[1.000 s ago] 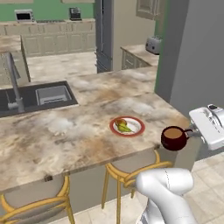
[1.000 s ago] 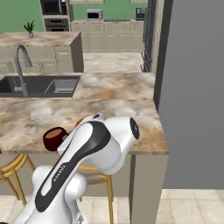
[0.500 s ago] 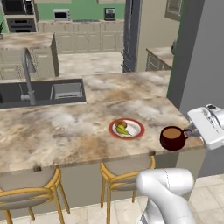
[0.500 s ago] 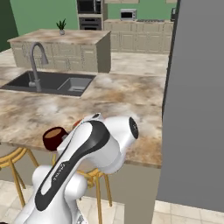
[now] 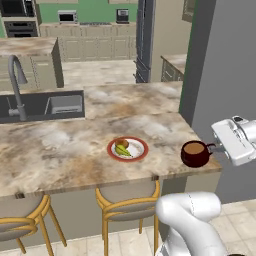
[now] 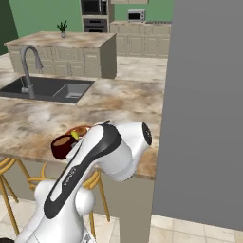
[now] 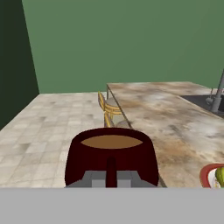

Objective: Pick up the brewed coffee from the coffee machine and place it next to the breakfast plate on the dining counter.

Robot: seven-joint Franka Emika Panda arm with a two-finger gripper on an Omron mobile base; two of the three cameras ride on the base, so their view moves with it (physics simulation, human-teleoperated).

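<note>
Hand [image 5: 216,147] pinching the brewed coffee [image 5: 194,153] by its handle, base driven nearer the dining counter [image 5: 60,150], breakfast plate [image 5: 128,149] now closer

The arm [image 6: 90,166] is glossy white, built of thick rounded segments that swell at the joints. A dark grey band runs lengthwise along one link, carrying small pale lettering too fine to read, and a dark round cap closes the elbow joint. The tool [image 5: 220,148] has a boxy white housing with a small dark detail on top.
</note>
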